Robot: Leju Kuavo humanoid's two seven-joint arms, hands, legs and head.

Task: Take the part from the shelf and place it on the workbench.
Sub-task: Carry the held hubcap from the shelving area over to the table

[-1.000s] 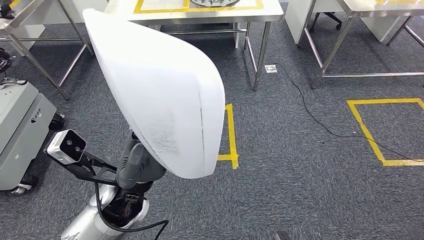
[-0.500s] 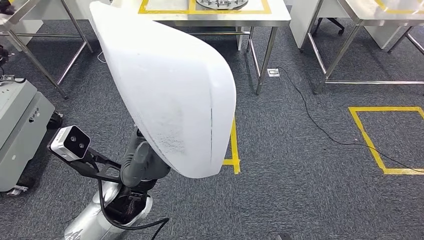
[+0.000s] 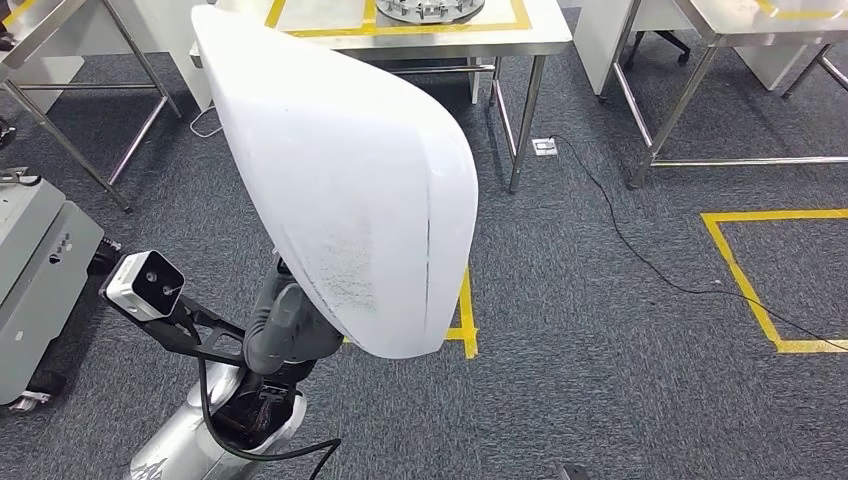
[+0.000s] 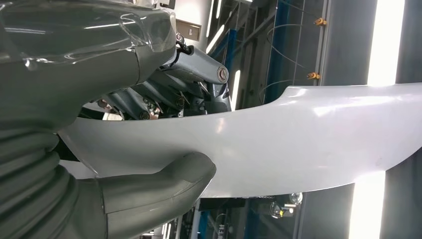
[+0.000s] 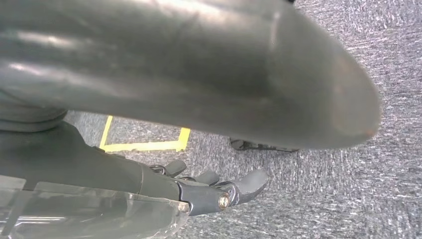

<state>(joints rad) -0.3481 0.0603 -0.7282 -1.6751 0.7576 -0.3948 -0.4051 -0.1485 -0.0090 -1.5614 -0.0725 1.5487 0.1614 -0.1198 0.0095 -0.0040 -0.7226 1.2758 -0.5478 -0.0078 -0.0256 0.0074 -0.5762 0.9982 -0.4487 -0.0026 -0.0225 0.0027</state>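
Note:
A large white curved part stands upright in front of me in the head view, hiding much of the floor. My left hand grips its lower edge. In the left wrist view the thick grey thumb presses one face of the part and the dark fingers lie on the other. The workbench, marked with yellow tape, stands ahead at the far side and carries a round metal fixture. My right hand hangs over the carpet with its fingers apart, holding nothing.
A grey cart stands at the left. Steel table legs and a second table are ahead. A black cable runs across the grey carpet. A yellow tape square marks the floor at the right.
The whole picture has shifted slightly, so the camera has moved. The white part stays in my left hand and sits a little further right in the view.

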